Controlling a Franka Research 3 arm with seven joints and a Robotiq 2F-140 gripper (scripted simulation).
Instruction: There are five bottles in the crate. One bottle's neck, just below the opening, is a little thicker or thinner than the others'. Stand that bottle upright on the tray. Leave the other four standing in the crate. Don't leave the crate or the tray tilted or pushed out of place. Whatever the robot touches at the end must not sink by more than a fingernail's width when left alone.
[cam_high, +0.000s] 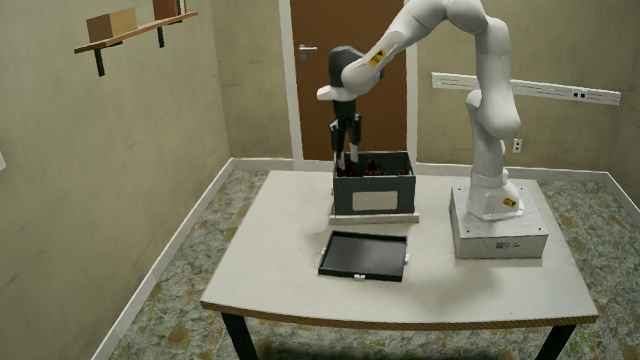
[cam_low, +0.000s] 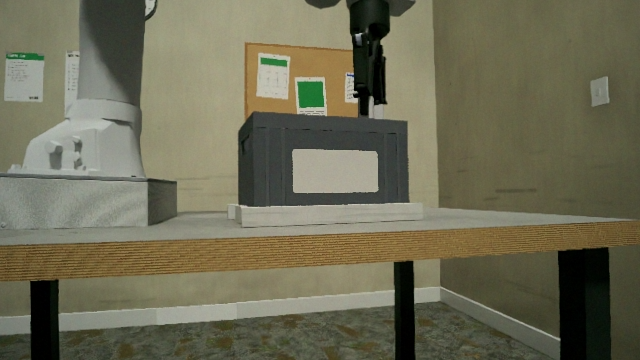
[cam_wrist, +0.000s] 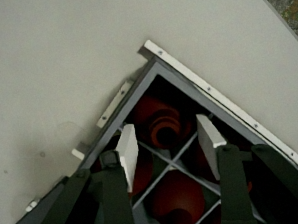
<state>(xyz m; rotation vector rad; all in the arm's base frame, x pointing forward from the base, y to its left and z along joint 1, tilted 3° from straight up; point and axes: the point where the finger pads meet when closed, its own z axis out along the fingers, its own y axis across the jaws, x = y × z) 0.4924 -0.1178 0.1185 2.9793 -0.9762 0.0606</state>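
Note:
The dark grey crate (cam_high: 342, 197) (cam_low: 325, 136) (cam_wrist: 144, 84) stands level on the table. Dark red bottles stand in its divided cells; one bottle (cam_wrist: 178, 192) shows near the bottom of the wrist view, and others are partly hidden. My gripper (cam_high: 348, 164) (cam_low: 375, 115) (cam_wrist: 166, 132) is partly open and points down at the crate's left part. In the wrist view the corner bottle (cam_wrist: 151, 111) shows its round mouth between the two pale fingers, with gaps on both sides. No difference in neck thickness can be told. The black tray (cam_high: 362, 255) lies flat in front of the crate and is empty.
White strips (cam_high: 373, 219) (cam_low: 330, 215) (cam_wrist: 209, 89) line the crate's base. Small white blocks (cam_high: 359, 277) sit at the tray's edges. The crate's dividers (cam_wrist: 171, 163) separate the cells. The arm's metal base box (cam_high: 500, 246) (cam_low: 75, 200) stands right of the crate in the top view.

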